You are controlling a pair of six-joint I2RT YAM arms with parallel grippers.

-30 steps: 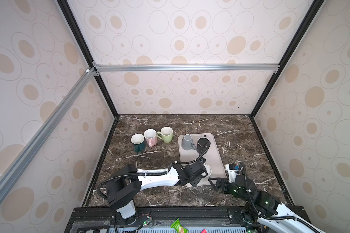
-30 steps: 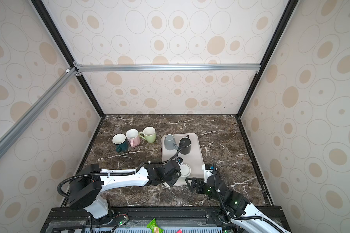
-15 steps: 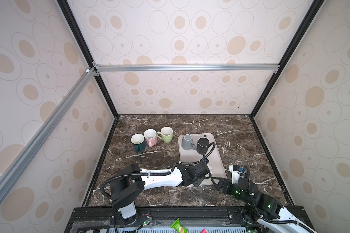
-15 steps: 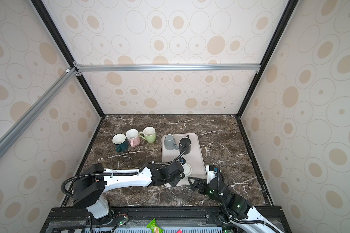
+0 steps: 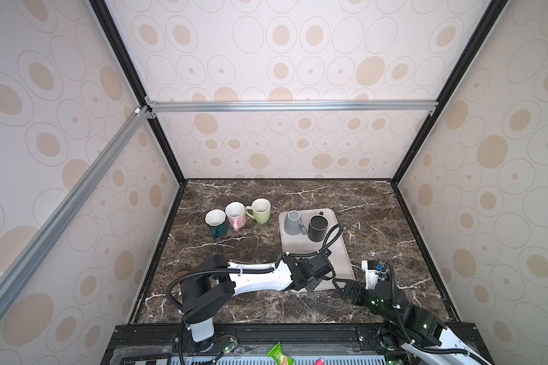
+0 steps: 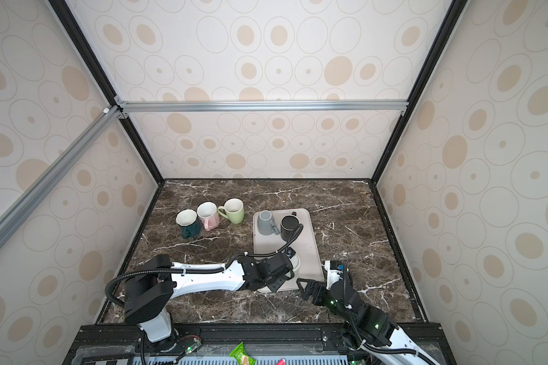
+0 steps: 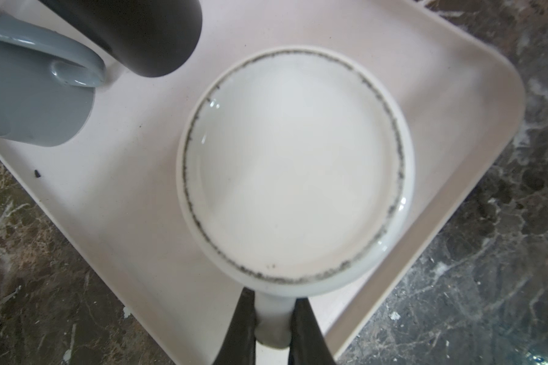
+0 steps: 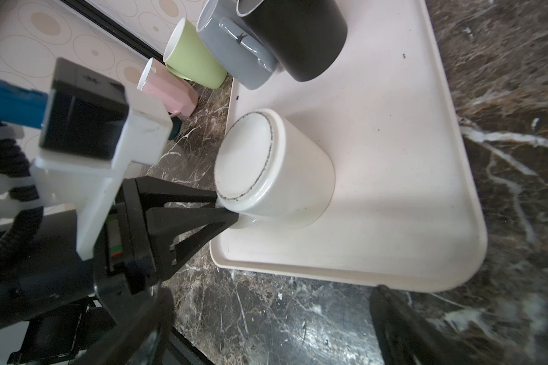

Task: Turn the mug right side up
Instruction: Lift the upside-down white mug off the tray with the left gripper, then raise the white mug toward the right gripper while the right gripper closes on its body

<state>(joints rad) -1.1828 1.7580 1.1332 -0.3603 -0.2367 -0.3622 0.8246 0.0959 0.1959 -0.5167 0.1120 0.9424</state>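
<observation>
Handle-first is how the left tool [image 7: 272, 316] has the white mug [image 7: 295, 164]: the left wrist view shows its two dark fingers [image 7: 244, 319] pressed against either side of the mug's handle, closed on it. That view looks straight down on the mug's base, ringed by a dark speckled line, so the mug stands upside down. It rests on the beige tray [image 7: 140, 221], close to the tray's near corner on the left arm's side.

Both top views hide most of this. The left arm's wrist covers the mug, leaving only a sliver of white at its edge [image 6: 295, 261].

The right wrist view gives the side-on picture: the mug [image 8: 276, 177] sits mouth-down on the tray with the left tool's tips [image 8: 228, 215] at its handle.

Its own fingers show wide apart at the picture's edge with nothing between them. In a top view the right tool [image 5: 338, 286] hangs over the desk [image 5: 250, 246] just off the tray's near edge.

Farther back on the tray are an inverted grey mug [image 5: 293, 222] and a black mug [image 5: 317, 227], touching. Teal [image 5: 215, 222], pink [image 5: 235, 215] and green [image 5: 260, 211] mugs stand upright on the desk.
</observation>
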